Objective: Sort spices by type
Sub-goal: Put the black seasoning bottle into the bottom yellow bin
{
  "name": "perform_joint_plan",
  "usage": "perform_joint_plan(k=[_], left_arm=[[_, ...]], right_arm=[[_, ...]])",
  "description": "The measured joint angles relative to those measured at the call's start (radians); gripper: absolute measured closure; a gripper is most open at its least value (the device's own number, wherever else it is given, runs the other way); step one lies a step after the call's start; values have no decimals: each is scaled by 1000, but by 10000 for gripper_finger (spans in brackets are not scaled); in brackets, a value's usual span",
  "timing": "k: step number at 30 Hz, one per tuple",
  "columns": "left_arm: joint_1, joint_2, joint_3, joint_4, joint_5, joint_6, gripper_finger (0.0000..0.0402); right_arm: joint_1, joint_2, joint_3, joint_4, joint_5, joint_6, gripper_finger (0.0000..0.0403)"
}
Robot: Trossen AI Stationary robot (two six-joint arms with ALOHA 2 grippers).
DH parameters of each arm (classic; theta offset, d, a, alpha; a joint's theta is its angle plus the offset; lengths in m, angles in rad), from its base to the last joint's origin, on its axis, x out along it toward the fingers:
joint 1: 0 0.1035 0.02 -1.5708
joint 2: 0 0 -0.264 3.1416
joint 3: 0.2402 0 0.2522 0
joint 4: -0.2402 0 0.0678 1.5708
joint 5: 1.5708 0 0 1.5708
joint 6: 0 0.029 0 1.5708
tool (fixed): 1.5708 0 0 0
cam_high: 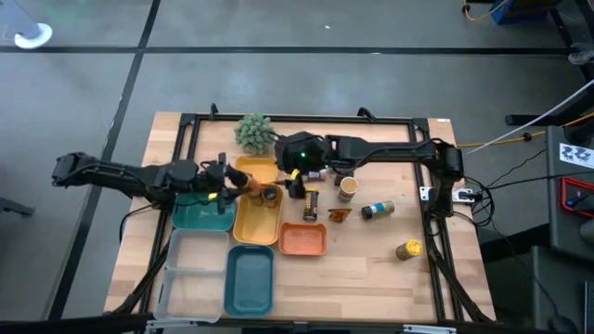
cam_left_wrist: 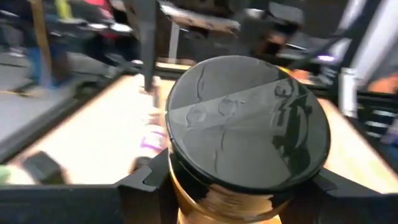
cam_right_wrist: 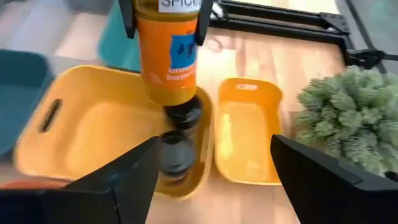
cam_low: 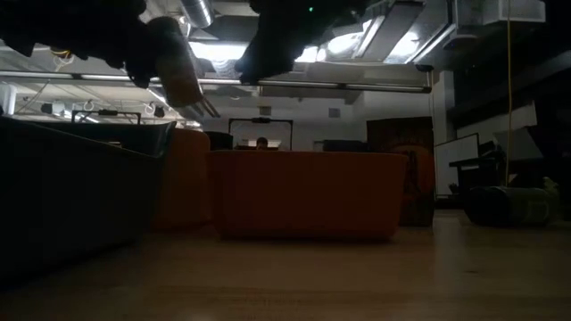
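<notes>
Orange-labelled, black-capped spice jar (cam_right_wrist: 169, 59) hung over large yellow plastic tray (cam_right_wrist: 93, 127), clamped in left hand (cam_high: 243, 183); right hand (cam_right_wrist: 208, 180) (fingers spread) hovered just beside it, holding nothing.

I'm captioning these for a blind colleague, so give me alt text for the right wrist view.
An orange-labelled spice jar, gripped by the left gripper, hangs over a large yellow tray that already holds two dark-capped jars. The right gripper frames it, fingers open, beside a small yellow tray and fuzzy green plant.
</notes>
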Motion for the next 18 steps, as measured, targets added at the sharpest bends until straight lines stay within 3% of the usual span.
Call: perform_joint_plan(k=[9, 18], left_arm=[[-163, 66, 0, -35, 33, -84, 221], [-218, 207, 0, -40, -61, -101, 220]], right_arm=[[64, -1, 0, -25, 56, 83, 100], [107, -1, 0, -10, 99, 221, 100]])
